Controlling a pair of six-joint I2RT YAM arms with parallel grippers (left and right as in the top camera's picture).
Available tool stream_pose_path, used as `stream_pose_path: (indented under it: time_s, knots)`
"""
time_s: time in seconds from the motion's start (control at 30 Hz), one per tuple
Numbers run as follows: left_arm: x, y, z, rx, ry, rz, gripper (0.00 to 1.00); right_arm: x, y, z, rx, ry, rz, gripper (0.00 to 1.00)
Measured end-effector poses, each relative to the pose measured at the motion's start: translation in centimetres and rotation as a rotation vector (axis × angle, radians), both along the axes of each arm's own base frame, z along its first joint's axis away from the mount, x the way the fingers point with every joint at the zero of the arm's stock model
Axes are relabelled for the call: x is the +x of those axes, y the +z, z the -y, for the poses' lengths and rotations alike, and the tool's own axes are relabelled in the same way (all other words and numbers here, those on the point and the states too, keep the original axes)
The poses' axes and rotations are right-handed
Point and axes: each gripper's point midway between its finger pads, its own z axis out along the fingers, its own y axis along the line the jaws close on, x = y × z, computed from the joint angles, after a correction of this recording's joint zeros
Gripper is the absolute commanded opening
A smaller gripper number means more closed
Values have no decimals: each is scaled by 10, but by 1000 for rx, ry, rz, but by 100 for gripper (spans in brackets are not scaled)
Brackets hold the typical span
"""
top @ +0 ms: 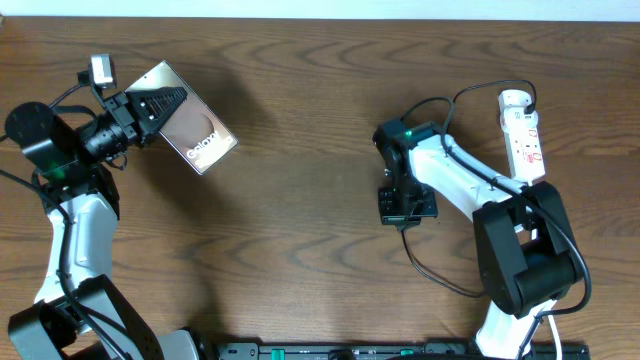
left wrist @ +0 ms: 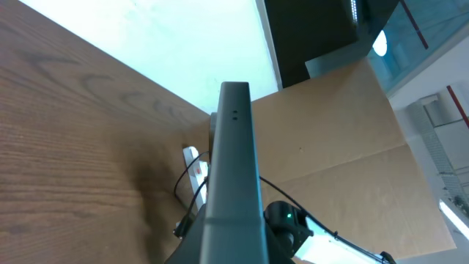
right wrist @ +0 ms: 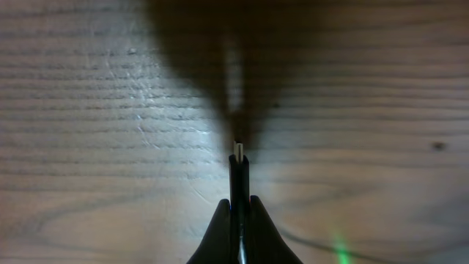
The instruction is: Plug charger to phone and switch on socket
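Item one, phone (top: 200, 135): dark glossy slab at 10 o'clock held up above the table (top: 300, 200), clamped by one end in my left claw (top: 172, 103), which is closed tight on it. Its long axis runs 10 to 4 o'clock, with the free end at 4 pointing toward my other arm. My left wrist camera sees the phone (left wrist: 233, 176) edge-on, and I cannot make out the port. Item two, charger (right wrist: 239, 172): the small connector tip juts straight out from my right claw (right wrist: 239, 209), which is pinched shut on the cable just behind it. That right claw (top: 405, 205) sits right of centre, so the phone lies at 10 o'clock from it, well apart. My judgement is that the right arm must carry the tip to that free end. Item three, socket (top: 524, 128): white strip at 2 o'clock, nearest my right arm.
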Motion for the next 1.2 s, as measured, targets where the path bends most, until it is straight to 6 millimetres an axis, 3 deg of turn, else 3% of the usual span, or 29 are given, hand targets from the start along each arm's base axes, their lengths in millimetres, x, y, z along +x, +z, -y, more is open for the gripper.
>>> stream_pose_path:
  time_s: [0.33,0.67,0.83,0.97,1.07,1.13,1.2]
  knots:
    - [0,0,0,0,-3,0,7,-15,-13,-1,23,-8,-37,1]
    - [0,0,0,0,-3,0,8,-14,-14,-4,38,-11,-30,1]
    - [0,0,0,0,-3,1,8,-6,-8,-19,121,12,-18,1]
    - [0,0,0,2,-3,2,7,26,24,-61,333,109,61,1]
    - [0,0,0,2,-3,3,7,44,63,-102,584,242,126,1]
    - [0,0,0,2,-3,3,8,44,96,-133,814,367,164,1]
    - [-1,0,0,2,-4,3,7,38,120,-150,983,457,185,1]
